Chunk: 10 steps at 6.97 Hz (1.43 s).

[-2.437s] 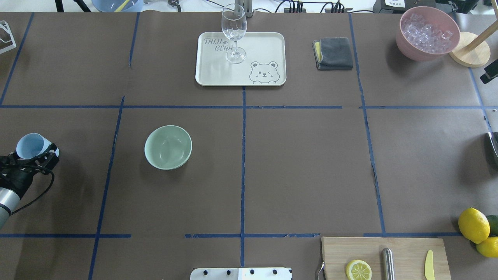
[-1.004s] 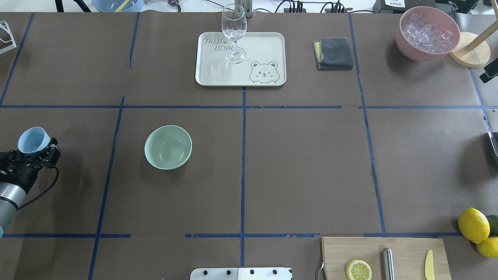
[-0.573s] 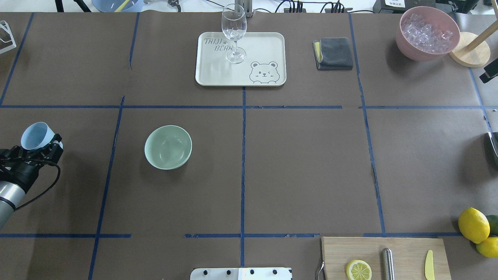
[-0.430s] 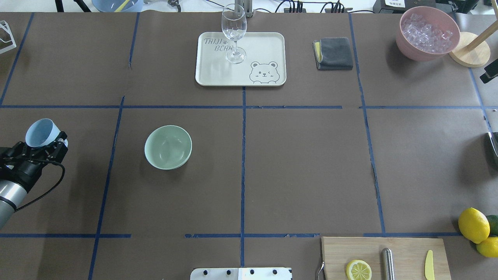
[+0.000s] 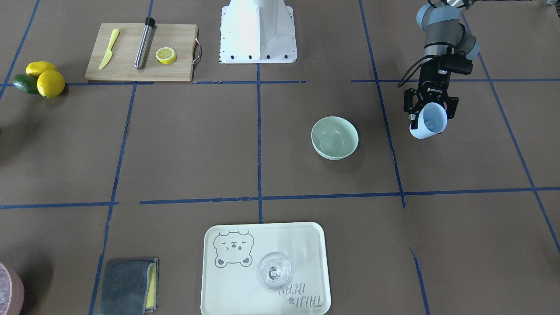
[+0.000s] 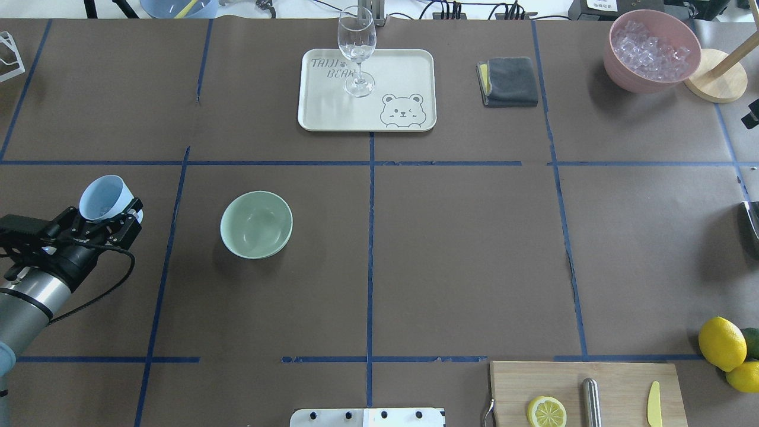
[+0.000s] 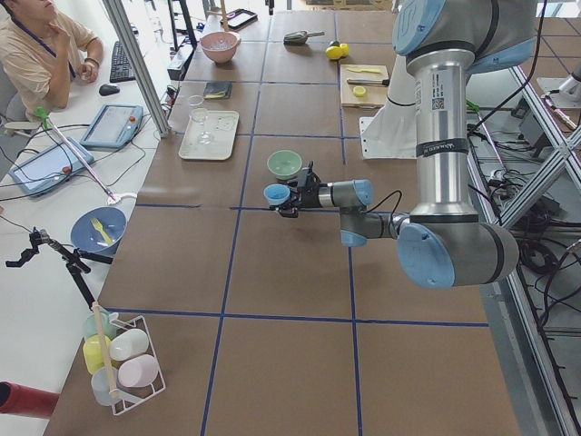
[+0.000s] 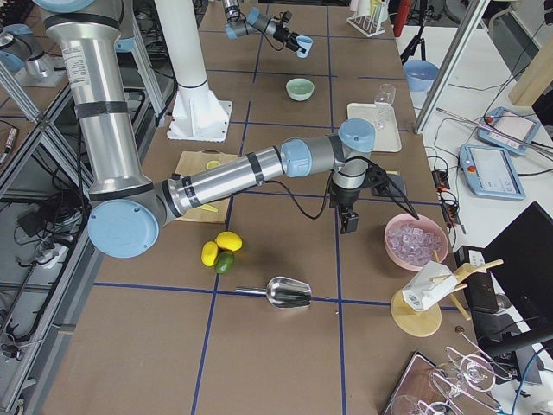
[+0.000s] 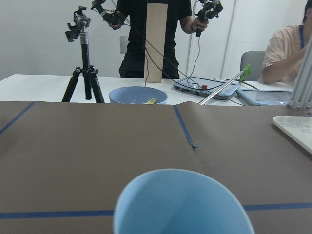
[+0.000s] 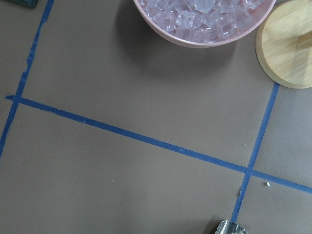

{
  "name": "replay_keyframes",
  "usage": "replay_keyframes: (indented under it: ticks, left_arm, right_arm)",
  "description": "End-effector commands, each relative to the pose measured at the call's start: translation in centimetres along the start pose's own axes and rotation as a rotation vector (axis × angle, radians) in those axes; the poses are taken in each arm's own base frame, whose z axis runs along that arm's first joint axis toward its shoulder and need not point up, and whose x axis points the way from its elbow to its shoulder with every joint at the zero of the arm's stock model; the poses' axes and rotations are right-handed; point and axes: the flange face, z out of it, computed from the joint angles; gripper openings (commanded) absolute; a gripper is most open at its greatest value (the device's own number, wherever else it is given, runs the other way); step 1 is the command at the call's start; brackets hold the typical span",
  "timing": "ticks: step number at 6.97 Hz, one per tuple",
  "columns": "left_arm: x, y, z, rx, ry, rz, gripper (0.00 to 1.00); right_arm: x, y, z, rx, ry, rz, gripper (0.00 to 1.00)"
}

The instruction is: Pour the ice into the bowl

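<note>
My left gripper (image 6: 104, 212) is shut on a light blue cup (image 6: 105, 196), held off the table to the left of the bowl (image 6: 256, 224). The cup leans a little, its mouth facing up and away. In the front-facing view whitish glassy bits of ice (image 5: 431, 123) show at the bottom of the cup (image 5: 426, 130). The mint-green bowl (image 5: 334, 137) stands upright with nothing in it. The cup's rim (image 9: 183, 202) fills the bottom of the left wrist view. My right gripper (image 8: 350, 223) hangs near the pink bowl; I cannot tell its state.
A pink bowl (image 6: 651, 50) full of ice cubes and a wooden stand (image 6: 714, 83) sit far right. A cream tray (image 6: 409, 71) bears a wine glass (image 6: 357, 50). A grey cloth (image 6: 508, 81), cutting board (image 6: 616, 379), lemons (image 6: 721, 343) and a metal scoop (image 8: 285, 292) lie around.
The left gripper has carried the cup to the right, toward the mint bowl, and slightly farther from the robot. The bowl has stayed put.
</note>
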Motion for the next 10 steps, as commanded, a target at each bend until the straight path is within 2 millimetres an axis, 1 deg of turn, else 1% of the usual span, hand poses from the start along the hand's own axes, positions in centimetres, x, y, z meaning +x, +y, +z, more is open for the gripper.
replay_keyframes:
  ticks: [1, 2, 3, 4, 5, 6, 7, 8, 9, 10]
  left_arm:
    - [1.3, 0.2, 0.7, -0.008, -0.002, 0.167, 0.0]
    - [3.3, 0.8, 2.2, -0.043, -0.045, 0.234, 0.0]
    - [6.2, 1.0, 3.8, -0.066, -0.082, 0.28, 0.0]
    - [8.0, 1.2, 4.9, -0.088, -0.106, 0.329, 0.0]
    - [8.7, 0.9, 5.3, -0.078, -0.116, 0.464, 0.0]
    - [8.7, -0.2, 5.1, -0.009, -0.176, 0.624, 0.0]
    - [9.1, -0.3, 5.1, -0.007, -0.176, 0.684, 0.0]
    - [9.7, 0.5, 4.7, -0.021, -0.163, 0.791, 0.0]
    - [11.3, 0.3, 4.5, 0.002, -0.176, 0.905, 0.0]
    - [12.6, 0.5, 4.2, -0.001, -0.16, 1.002, 0.0]
  right_arm:
    - [2.5, 2.8, 0.0, -0.006, 0.005, 0.047, 1.0]
    - [3.3, 4.1, 0.3, -0.014, 0.008, 0.061, 1.0]
    - [3.3, 4.7, 0.3, -0.016, 0.009, 0.062, 1.0]
    - [3.2, 4.9, 0.3, -0.015, 0.009, 0.062, 1.0]
    - [3.2, 4.9, 0.3, -0.015, 0.009, 0.064, 1.0]
    - [3.2, 4.9, 0.3, -0.015, 0.009, 0.065, 1.0]
    - [3.3, 4.9, 0.3, -0.015, 0.011, 0.065, 1.0]
    - [3.3, 4.9, 0.3, -0.015, 0.011, 0.065, 1.0]
    - [3.3, 4.9, 0.3, -0.016, 0.009, 0.066, 1.0]
    - [3.3, 4.9, 0.3, -0.016, 0.009, 0.066, 1.0]
